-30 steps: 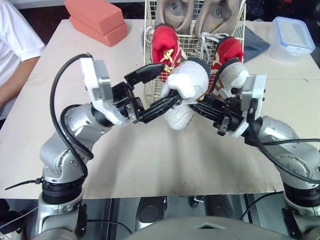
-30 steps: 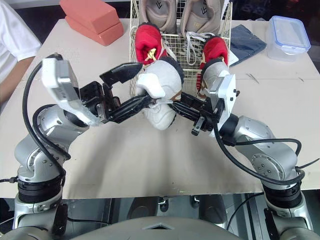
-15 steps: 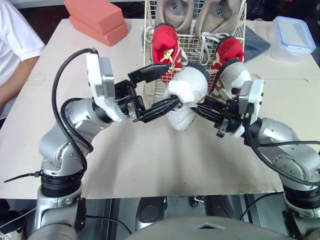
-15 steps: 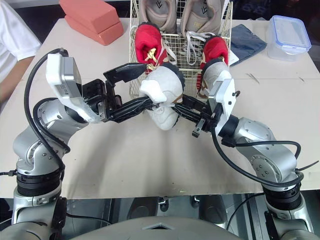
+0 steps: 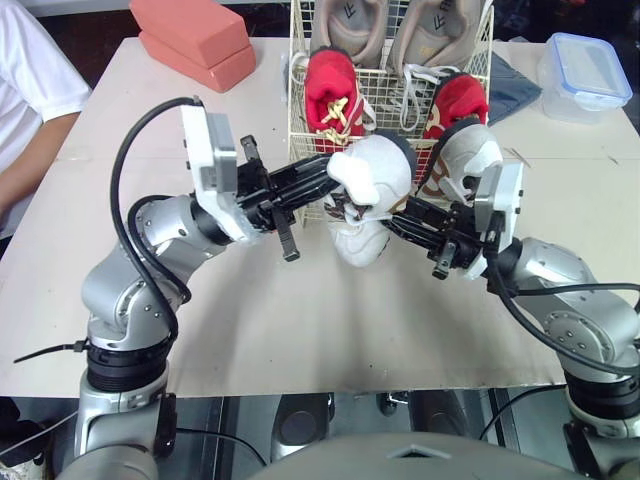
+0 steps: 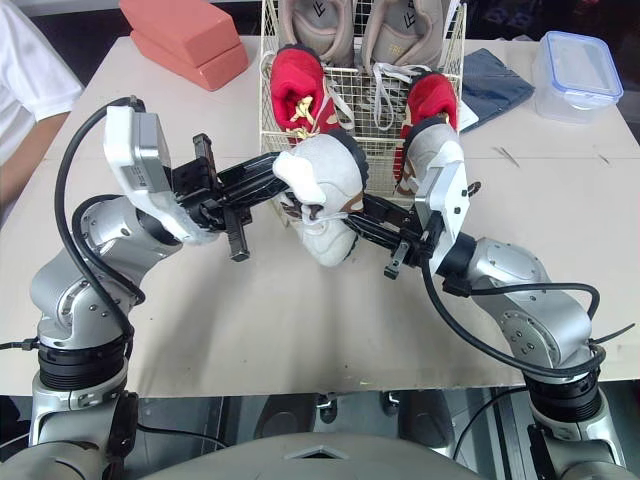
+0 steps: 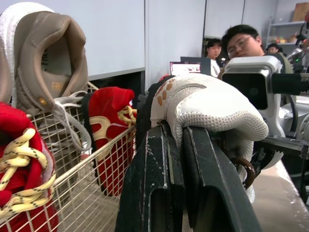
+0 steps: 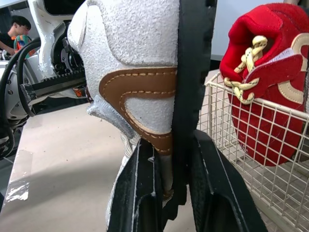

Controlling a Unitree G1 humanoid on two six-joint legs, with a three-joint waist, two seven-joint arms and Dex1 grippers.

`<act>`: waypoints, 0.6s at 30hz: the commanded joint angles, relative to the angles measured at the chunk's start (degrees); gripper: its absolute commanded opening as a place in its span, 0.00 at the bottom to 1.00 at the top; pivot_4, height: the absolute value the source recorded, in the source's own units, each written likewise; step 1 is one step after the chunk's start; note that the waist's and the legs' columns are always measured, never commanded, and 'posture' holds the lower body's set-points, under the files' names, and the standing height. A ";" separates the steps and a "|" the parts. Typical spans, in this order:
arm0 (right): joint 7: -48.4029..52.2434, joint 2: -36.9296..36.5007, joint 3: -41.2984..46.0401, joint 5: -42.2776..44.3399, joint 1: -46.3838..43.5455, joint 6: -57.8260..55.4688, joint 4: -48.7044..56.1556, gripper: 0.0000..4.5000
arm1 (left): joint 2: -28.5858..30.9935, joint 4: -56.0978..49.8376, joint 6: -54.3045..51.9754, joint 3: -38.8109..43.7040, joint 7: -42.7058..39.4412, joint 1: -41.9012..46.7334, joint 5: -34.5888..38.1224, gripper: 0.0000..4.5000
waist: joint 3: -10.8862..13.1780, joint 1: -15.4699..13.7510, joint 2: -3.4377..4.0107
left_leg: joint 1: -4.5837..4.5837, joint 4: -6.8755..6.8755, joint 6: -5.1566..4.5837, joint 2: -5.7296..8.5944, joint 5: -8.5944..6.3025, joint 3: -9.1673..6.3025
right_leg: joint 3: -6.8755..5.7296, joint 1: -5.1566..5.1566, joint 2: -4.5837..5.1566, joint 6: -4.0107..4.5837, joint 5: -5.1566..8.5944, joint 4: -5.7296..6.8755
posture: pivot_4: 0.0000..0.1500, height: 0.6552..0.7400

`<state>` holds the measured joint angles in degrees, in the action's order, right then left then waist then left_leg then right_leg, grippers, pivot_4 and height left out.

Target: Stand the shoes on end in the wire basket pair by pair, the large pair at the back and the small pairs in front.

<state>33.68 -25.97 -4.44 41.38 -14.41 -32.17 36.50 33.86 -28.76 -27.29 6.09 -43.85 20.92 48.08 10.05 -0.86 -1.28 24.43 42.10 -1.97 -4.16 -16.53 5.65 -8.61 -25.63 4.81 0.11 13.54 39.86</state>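
A white mesh shoe with tan patches and a black sole (image 5: 365, 190) is held roughly on end above the desk (image 5: 300, 330), just in front of the white wire basket (image 5: 385, 95). It is gripped from both sides. The jaws of the right gripper (image 5: 398, 213) are pinched on its sole edge. Those of the left gripper (image 5: 322, 178) are drawn almost together at its upper and appear to nip a thin fold there.

Inside the basket, 2 large beige shoes (image 5: 345, 25) stand at the back and 2 small red shoes with gold laces (image 5: 330, 95) stand before them. A second white shoe (image 5: 465, 155) stands at the front right corner; whether it is inside the wire cannot be told.

The main risk is judged to be the 2 arms pulling unevenly, so that the shoe is twisted out of the thinner left hold. The toe or laces could also be snagged on the front rim, and the light basket could be shoved or a red shoe tipped.

The beige desk also carries 2 stacked salmon blocks (image 5: 190, 35), a folded dark blue cloth (image 5: 510, 85) and a clear lidded plastic box (image 5: 585, 70). A person in a white sleeve (image 5: 30, 90) is seated at its left edge.
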 commanded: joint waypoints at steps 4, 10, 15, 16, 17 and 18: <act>0.97 -0.62 4.56 3.76 0.64 1.11 2.51 0.84 | -5.70 -4.80 5.30 2.67 8.60 -3.53 -4.98 0.00 | 0.00 -0.02 0.00 | 0.01 0.00 0.00 0.01 0.00 0.00 | 0.00 0.00 0.02 0.04 -0.03 0.00 | 1.00 0.36; 0.70 -0.81 8.57 3.60 3.13 3.89 3.67 1.00 | -11.67 -6.21 15.06 6.45 14.76 -7.13 -11.99 0.00 | 0.02 -0.04 0.01 | 0.03 0.00 0.00 0.01 0.00 -0.04 | -0.04 -0.01 0.05 0.08 -0.05 0.00 | 1.00 0.36; 2.76 -2.30 9.14 2.49 6.91 6.10 5.14 1.00 | -15.00 -5.15 21.11 5.54 18.57 -7.64 -18.79 0.00 | 0.01 -0.19 0.02 | 0.05 0.01 -0.01 0.03 -0.01 -0.03 | -0.05 0.00 0.07 0.07 -0.05 0.00 | 1.00 0.36; 2.79 -2.52 9.13 2.50 7.69 6.28 5.66 1.00 | -15.80 -4.72 22.67 4.98 19.48 -7.61 -20.94 0.00 | 0.01 -0.16 0.02 | 0.06 0.01 -0.02 0.03 -0.01 -0.03 | -0.05 0.00 0.07 0.07 -0.05 -0.01 | 1.00 0.36; 2.70 -2.65 9.09 2.46 8.29 6.42 6.06 1.00 | -16.58 -4.17 23.95 4.48 20.31 -7.42 -22.68 0.00 | 0.01 -0.15 0.02 | 0.07 0.02 -0.02 0.03 -0.01 -0.03 | -0.05 0.00 0.07 0.07 -0.05 -0.01 | 1.00 0.36; 2.50 -2.71 9.01 2.47 8.83 6.50 6.50 1.00 | -17.49 -3.53 25.38 4.18 21.29 -6.96 -24.34 0.00 | 0.01 -0.15 0.01 | 0.07 0.02 -0.02 0.03 -0.01 -0.03 | -0.05 0.00 0.07 0.07 -0.05 -0.01 | 1.00 0.36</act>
<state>35.90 -28.38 3.21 43.42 -5.53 -27.11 40.43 16.68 -31.66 -5.07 10.49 -24.04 13.20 25.98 10.05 -1.01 -1.26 24.50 42.12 -1.99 -4.13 -16.54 5.62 -8.66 -25.63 4.87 0.18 13.49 39.86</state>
